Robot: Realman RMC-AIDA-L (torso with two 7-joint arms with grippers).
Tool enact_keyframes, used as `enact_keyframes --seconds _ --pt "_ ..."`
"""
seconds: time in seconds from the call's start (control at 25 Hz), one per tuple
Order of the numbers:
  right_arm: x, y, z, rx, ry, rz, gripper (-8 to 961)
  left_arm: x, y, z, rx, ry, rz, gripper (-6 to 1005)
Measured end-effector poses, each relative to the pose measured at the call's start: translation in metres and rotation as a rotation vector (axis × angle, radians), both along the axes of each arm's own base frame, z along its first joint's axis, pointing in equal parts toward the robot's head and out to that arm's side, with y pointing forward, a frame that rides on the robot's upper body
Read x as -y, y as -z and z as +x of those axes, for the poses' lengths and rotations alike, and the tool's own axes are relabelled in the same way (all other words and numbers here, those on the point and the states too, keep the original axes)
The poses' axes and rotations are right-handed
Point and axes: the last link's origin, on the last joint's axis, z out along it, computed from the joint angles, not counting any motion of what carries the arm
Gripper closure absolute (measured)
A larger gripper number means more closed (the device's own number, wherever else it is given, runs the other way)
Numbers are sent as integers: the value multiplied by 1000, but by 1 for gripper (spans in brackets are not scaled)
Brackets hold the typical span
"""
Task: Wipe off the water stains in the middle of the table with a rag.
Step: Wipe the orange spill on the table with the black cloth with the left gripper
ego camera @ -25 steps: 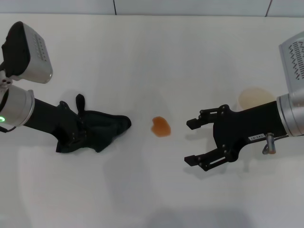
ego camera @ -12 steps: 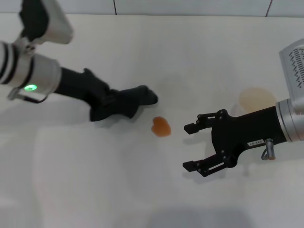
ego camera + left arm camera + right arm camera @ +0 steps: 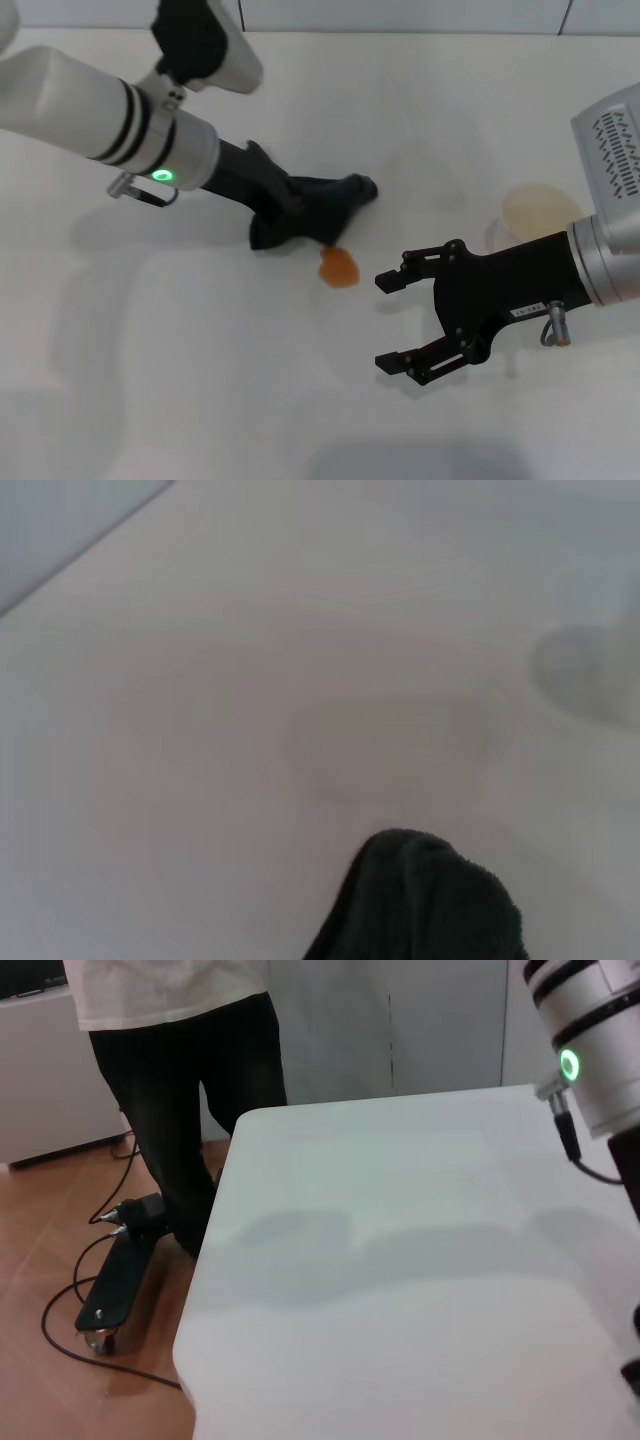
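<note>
The orange-amber water stain (image 3: 339, 267) lies in the middle of the white table (image 3: 200, 380). My left gripper (image 3: 285, 212) is shut on the black rag (image 3: 320, 208) and holds it just behind and left of the stain, with the rag's lower edge at the stain's rim. The rag's tip also shows in the left wrist view (image 3: 420, 905). My right gripper (image 3: 395, 320) is open and empty, just right of the stain above the table.
A white paper cup (image 3: 540, 212) stands at the right behind my right arm. In the right wrist view a person (image 3: 185, 1070) stands beyond the table's far edge (image 3: 215, 1260), with cables on the floor.
My left arm has carried the rag right and forward, from the table's left side to the stain's edge. My right gripper has drifted slightly lower and left, still open.
</note>
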Motion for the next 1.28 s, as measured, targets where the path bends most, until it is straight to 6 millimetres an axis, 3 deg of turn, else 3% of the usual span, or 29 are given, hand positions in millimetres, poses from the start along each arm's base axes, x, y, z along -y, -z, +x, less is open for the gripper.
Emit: enact_keyframes --seconds 0.4,0.64,0.84,1.04,1.28 --pt "2 1 -4 -26 -21 -4 84 30 31 16 11 56 -160 922" --pt "-1 2 -3 -32 -11 26 84 40 33 2 4 37 -177 922" --pt "-4 -1 1 -25 7 48 84 39 19 -18 -3 8 -124 923" --pt "-6 -4 9 -10 31 72 84 28 -11 -45 -22 -56 -2 923" --pt "-8 -6 16 1 53 101 85 23 -26 -52 -3 -82 39 924"
